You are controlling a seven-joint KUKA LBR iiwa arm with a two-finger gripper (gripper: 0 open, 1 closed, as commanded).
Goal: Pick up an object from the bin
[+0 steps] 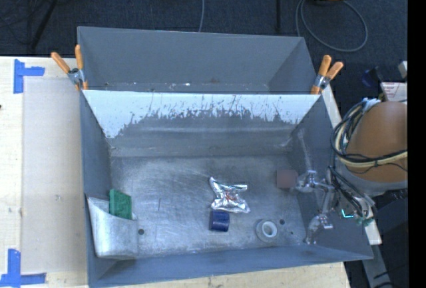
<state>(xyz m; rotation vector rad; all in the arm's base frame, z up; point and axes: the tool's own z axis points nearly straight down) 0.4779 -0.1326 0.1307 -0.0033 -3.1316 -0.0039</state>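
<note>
So the gripper (310, 209) was down at the right end of the bin (200, 127), close to the right wall, with its two metal fingers spread wide, one toward the far side and one toward the near side. Nothing was between them, just bare bin floor.

The closest thing was a small brown block (286, 179), lying on the floor just left of the far finger. Honestly couldn't tell if they were touching. A little grey ring (268, 230) lay flat near the near finger, a bit further left and clearly apart from it.

The rest lay further left: a crumpled silver wrapper (229, 195) around the middle, a small blue piece (219, 220) right against its near side, and a green block (120, 204) well away in the near-left corner.
</note>
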